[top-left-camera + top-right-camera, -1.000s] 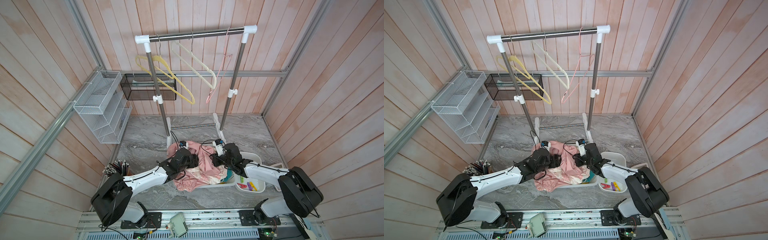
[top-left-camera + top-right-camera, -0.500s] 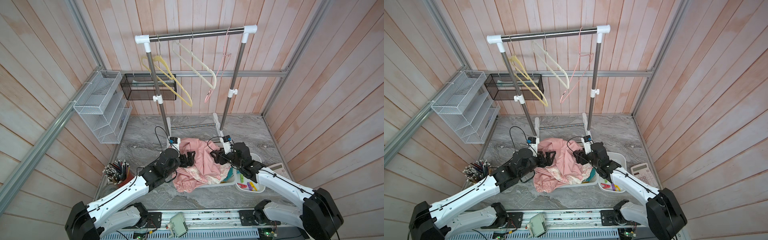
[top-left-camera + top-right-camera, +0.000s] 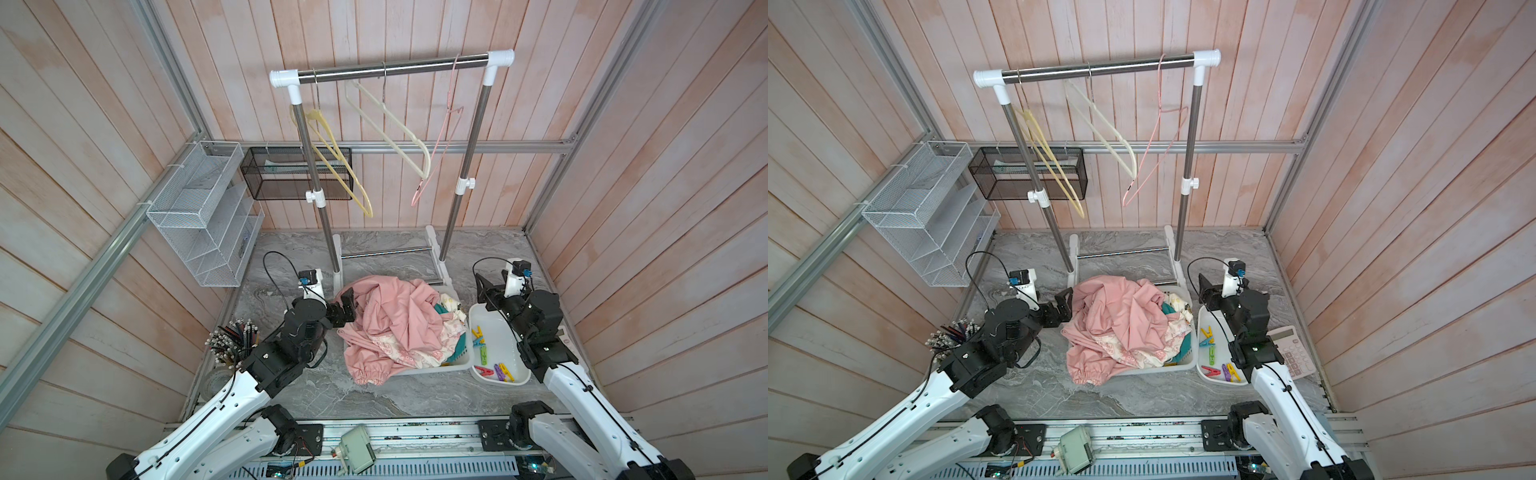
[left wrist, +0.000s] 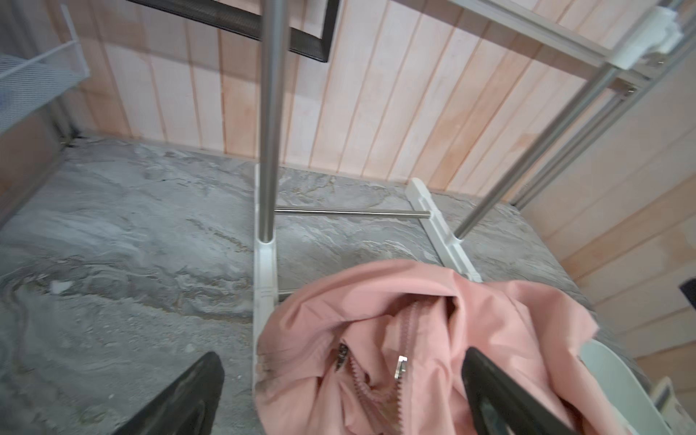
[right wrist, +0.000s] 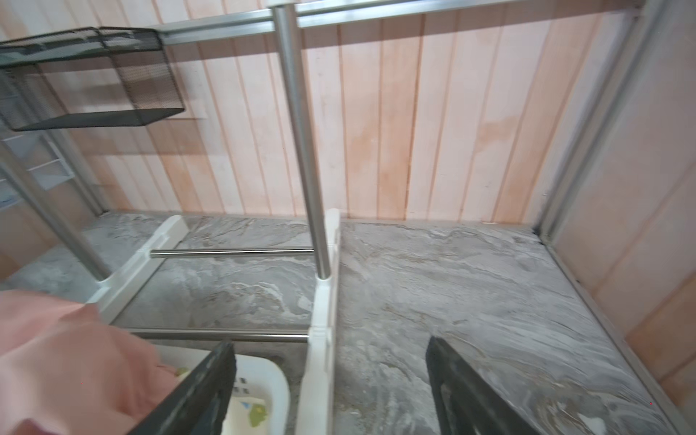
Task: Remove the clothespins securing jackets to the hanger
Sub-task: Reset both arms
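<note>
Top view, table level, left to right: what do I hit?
Pencil cup → left gripper → pink jacket heaped on the bin → white tray of clothespins → calculator. The right gripper is left out because it overlaps the tray.

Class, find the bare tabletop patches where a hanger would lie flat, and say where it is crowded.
Free: the marble between the wire shelf and the rack; the rear corner between rack and side wall; the front strip before the basket. Crowded: basket, clothespin tray, calculator, pencil cup.
</note>
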Available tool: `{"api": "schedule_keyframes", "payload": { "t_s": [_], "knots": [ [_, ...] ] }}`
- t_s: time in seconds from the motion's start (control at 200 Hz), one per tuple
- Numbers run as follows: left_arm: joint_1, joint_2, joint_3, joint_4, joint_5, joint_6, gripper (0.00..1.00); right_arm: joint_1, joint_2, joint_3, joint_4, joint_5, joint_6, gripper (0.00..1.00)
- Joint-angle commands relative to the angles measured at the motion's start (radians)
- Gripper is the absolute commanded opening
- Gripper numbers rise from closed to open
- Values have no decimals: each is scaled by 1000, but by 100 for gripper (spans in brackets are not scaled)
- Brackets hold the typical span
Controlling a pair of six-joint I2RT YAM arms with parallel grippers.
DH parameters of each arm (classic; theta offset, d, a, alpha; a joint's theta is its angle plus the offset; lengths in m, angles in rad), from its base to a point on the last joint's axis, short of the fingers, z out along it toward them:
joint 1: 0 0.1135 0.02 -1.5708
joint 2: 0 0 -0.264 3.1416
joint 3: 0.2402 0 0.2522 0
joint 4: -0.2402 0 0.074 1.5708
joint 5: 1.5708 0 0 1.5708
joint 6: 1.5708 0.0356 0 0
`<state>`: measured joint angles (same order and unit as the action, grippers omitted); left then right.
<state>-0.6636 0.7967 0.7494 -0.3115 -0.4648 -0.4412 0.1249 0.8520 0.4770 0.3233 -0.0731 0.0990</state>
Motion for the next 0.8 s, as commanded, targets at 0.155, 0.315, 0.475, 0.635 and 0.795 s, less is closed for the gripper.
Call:
{"api": "schedule_keyframes", "payload": {
  "t_s": [0.155,0.315,0.475,0.635,0.795],
  "knots": [
    [174,-86,-191,164,-46,140,100,-140,89,-193,415,-25,41,82],
    [248,-34,-237,263,-51,178,100,-140,221,-229,527,-10,1,82],
    [261,2,-263,364,-42,192,100,-147,307,-252,627,25,-31,81],
    [288,63,-285,462,-40,226,100,-153,387,-228,628,16,-55,82],
    [307,108,-312,559,-14,244,100,-157,449,-259,722,28,-65,82]
  ]
}}
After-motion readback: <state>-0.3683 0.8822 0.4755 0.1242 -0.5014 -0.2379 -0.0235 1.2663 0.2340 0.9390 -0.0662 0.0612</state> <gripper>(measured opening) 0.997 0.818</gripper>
